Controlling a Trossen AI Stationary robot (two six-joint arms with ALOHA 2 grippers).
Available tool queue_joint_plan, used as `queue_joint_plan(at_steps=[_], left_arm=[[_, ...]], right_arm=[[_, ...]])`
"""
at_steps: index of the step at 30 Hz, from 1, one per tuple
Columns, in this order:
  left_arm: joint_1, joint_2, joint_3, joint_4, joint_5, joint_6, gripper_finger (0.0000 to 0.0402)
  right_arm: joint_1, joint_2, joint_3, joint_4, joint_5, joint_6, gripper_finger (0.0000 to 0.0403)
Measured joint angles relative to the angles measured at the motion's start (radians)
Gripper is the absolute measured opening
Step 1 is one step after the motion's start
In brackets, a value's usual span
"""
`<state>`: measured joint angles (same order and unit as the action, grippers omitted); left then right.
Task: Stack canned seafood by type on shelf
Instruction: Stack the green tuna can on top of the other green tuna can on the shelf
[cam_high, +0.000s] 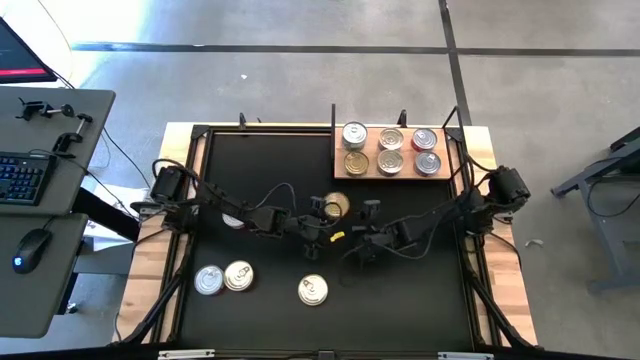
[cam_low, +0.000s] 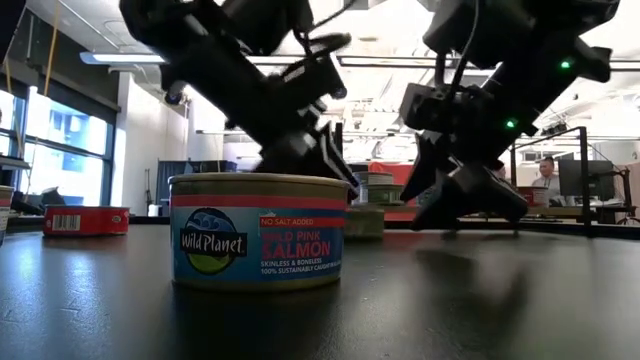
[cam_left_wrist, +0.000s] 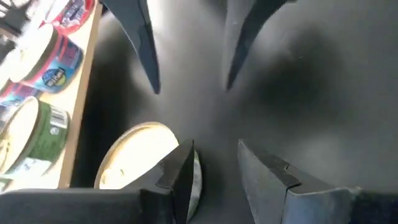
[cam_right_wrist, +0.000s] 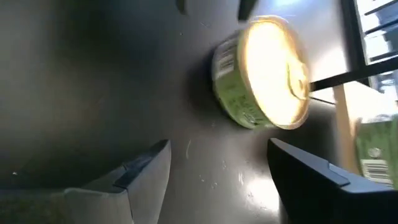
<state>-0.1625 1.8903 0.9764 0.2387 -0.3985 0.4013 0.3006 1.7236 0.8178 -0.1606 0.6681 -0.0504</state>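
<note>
Green-sided gold-lid can (cam_right_wrist: 264, 74) ahead of right tool (cam_right_wrist: 214, 171), fingers apart | left tool (cam_left_wrist: 214, 171) apart, beside it | centre before closing.

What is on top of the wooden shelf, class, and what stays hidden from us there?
Six cans stand on the shelf in two rows of three, lids up. From above, anything beneath those lids, such as more cans, is covered.

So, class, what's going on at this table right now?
A two-armed robot is sorting cans onto a wooden shelf, which already carries six cans. Both grippers are open over the mat's middle: the left gripper beside a gold-lidded can, the right gripper close by. Three more cans wait near the front, and neither gripper holds anything.
</note>
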Motion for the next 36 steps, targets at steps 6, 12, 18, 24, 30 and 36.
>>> queue_joint_plan(at_steps=[6,12,18,24,30,36], left_arm=[[0.055,0.056,-0.001,0.042,-0.044,0.08,0.0119],[0.102,0.086,0.001,0.023,-0.039,0.048,0.0114],[0.105,0.094,0.004,0.036,0.04,0.074,0.0031],[0.054,0.077,0.006,0.063,0.08,0.046,0.0007],[-0.005,0.069,0.049,0.061,0.087,0.0,0.0002],[-0.012,0.04,0.064,0.057,0.083,-0.137,0.0001]], right_arm=[[-0.01,0.0,0.0,0.044,-0.08,0.092,0.0256],[0.056,0.0,0.0,0.065,-0.124,0.284,0.0256],[0.156,0.001,0.019,0.091,-0.117,0.313,0.0256],[0.212,0.001,0.066,0.07,-0.075,0.201,0.0256],[0.228,0.001,0.13,-0.025,0.0,0.075,0.0256],[0.193,0.002,0.135,-0.093,0.048,0.019,0.0256]])
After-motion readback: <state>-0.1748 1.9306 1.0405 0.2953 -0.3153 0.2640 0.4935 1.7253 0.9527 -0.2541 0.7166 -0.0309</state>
